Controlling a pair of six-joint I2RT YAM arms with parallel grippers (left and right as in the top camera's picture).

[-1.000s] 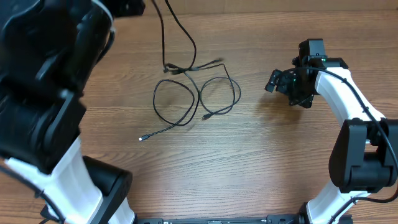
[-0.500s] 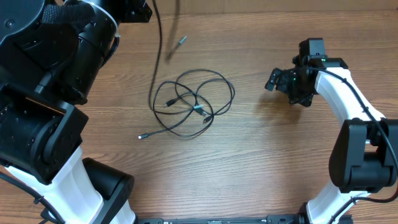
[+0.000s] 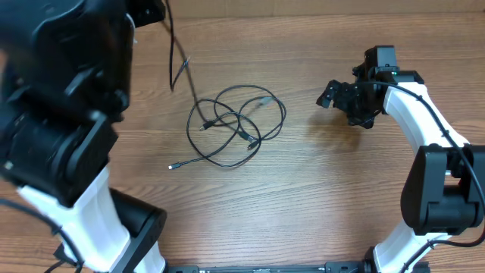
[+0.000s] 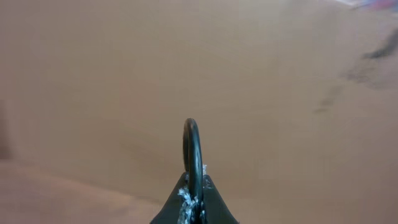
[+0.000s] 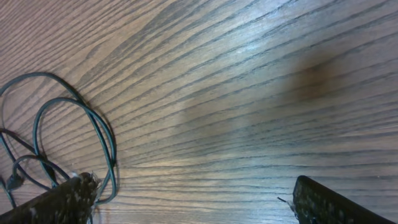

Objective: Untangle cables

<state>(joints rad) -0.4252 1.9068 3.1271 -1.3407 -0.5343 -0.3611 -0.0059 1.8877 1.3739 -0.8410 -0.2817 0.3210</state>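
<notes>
**benchrat:** Overhead view, starting from the left. The left arm (image 3: 61, 114) ate up that whole side, black up top and white lower down. Its gripper was hidden under all that bulk, so I couldn't read it from there.

**loomis_k:** The left wrist cam sorted that out. The left gripper (image 4: 194, 202) was pinched tight on a black cable (image 4: 191, 146). A little loop of it stuck up out of the closed jaws, and everything behind was blurry tan.

**benchrat:** Makes sense. From above, a raised strand (image 3: 179, 64) came down from beside that arm, kinked once, then ended short of the cables (image 3: 235, 125). The pile sat on the table (image 3: 318, 197) a bit left of the middle, as a bunch of overlapping loops.

**loomis_k:** One small plug (image 3: 173, 167) lay out past the pile's lower left, on the end of a line trailing out of the loops. A silver-tipped end (image 3: 265, 99) sat at the upper right of the tangle.

**benchrat:** And the right side?

**loomis_k:** The right gripper (image 5: 193, 182) was spread wide with nothing between the jaws, just bare wood grain. It was off to the right of the pile, clear of it from above. In the right wrist cam the nearest loops curled just beside one finger (image 5: 62, 202). I couldn't tell if they touched.

**benchrat:** The right arm (image 3: 413, 121), the white one, curved up along the right edge.
</notes>
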